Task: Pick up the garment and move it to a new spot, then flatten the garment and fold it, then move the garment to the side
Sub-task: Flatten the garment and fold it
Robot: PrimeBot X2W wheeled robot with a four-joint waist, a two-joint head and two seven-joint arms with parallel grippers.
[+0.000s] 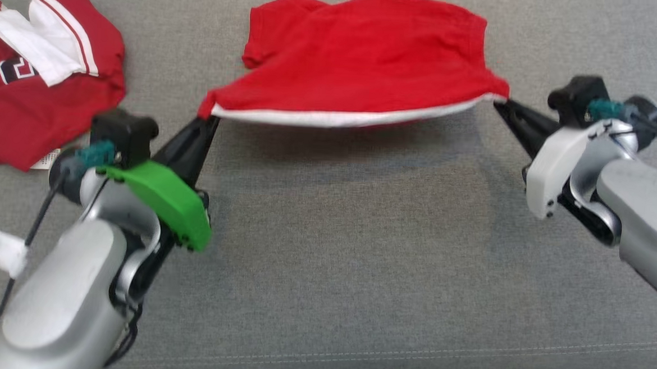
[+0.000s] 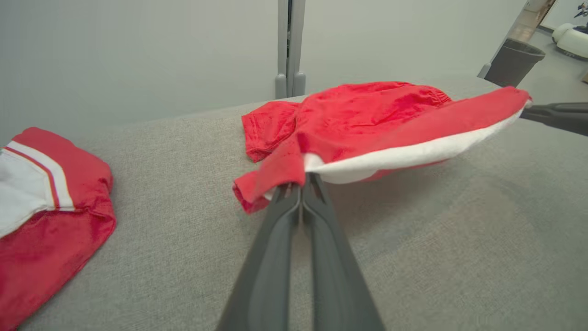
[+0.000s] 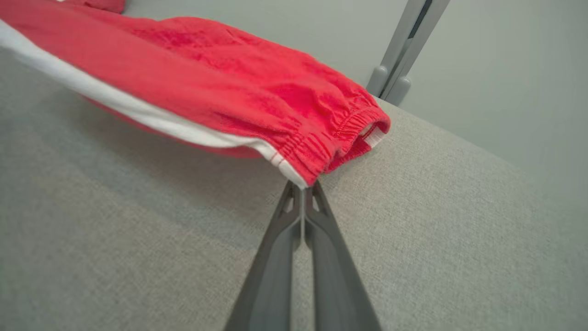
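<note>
The garment [image 1: 363, 57] is red with a white stripe along its near edge. That edge hangs stretched above the grey cushion between my two grippers, and the far part rests on the surface. My left gripper [image 1: 208, 119] is shut on the garment's near left corner [image 2: 294, 177]. At the right end, my right gripper [image 1: 498, 103] is shut on the elastic-waist corner [image 3: 305, 177]. In the left wrist view, the right gripper's dark fingers [image 2: 551, 117] reach in from the right.
A second red and white garment [image 1: 36, 73] lies crumpled at the far left of the grey cushion [image 1: 358, 253]. Beyond the cushion's far edge stand a grey wall and a post [image 2: 289, 46]. A dark bin [image 2: 514, 62] sits on the floor at the far right.
</note>
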